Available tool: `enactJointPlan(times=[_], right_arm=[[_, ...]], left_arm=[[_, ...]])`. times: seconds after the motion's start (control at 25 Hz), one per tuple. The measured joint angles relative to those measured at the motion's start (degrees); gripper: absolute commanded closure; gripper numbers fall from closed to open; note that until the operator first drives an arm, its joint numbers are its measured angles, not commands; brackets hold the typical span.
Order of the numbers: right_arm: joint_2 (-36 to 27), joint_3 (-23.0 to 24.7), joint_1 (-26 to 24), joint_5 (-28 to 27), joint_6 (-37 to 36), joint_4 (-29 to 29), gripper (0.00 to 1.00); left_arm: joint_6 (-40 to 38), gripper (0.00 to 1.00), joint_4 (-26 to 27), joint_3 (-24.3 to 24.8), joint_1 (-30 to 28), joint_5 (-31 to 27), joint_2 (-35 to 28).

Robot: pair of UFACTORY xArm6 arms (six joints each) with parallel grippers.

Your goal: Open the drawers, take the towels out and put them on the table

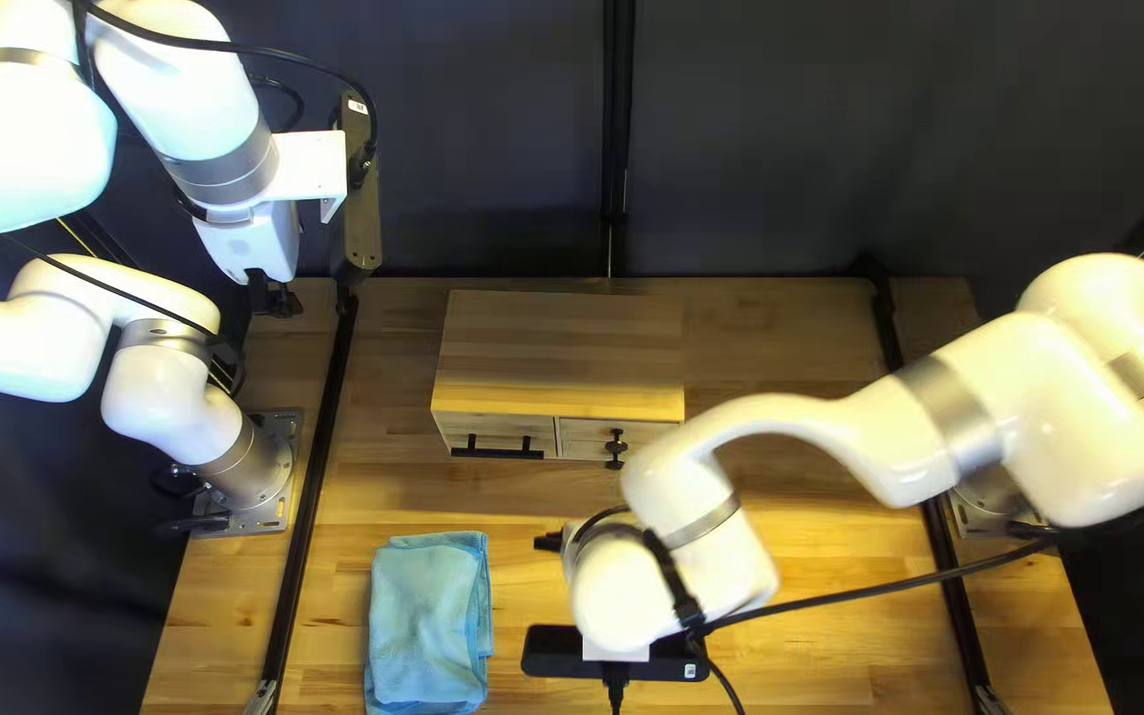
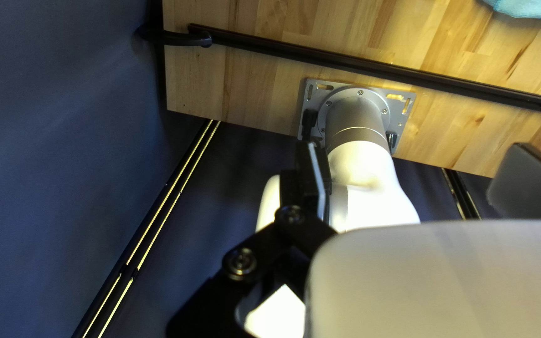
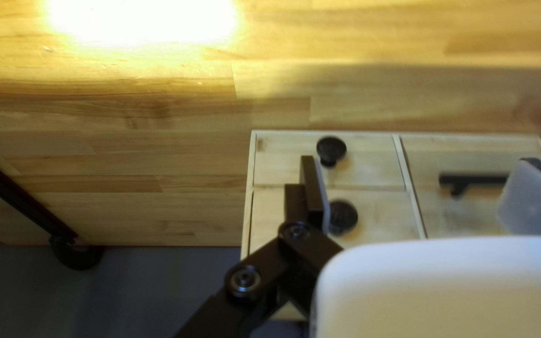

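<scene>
Pale wood bench [image 1: 830, 655] bearing a small wooden drawer chest [image 1: 560, 348] toward its far middle. The chest front carries a black bar handle [image 3: 470, 179] on one drawer and two black knobs [image 3: 331, 149], one above the other, on the two drawers beside it; all fronts sit flush. A folded light-blue towel [image 1: 430, 621] lies on the bench close to its near edge, well apart from the chest and left of the right arm's wrist in the top left view. Right pincer [image 3: 420, 164]: released, fingers spread and empty, facing the chest front, with the knobs just beside one finger in the right wrist view. Left pincer [image 2: 416, 157]: released, empty, raised over the left arm's own base plate [image 2: 313, 101] at the bench's left edge.
</scene>
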State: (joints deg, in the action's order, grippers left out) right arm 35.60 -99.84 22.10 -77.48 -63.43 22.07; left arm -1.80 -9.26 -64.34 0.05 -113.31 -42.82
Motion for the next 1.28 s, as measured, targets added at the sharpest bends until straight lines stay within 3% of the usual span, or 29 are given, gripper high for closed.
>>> enactJointPlan(times=[0.8, 1.28], right_arm=[[0.9, 10.7, -2.7, 5.9, 11.6, 7.2, 0.00], [-0.1, 14.6, -5.5, 9.6, 15.2, 11.1, 0.00]], left_arm=[[0.0, 0.00, 0.0, 0.0, 0.0, 0.0, 0.0], [0.0, 0.00, 0.0, 0.0, 0.0, 0.0, 0.0]])
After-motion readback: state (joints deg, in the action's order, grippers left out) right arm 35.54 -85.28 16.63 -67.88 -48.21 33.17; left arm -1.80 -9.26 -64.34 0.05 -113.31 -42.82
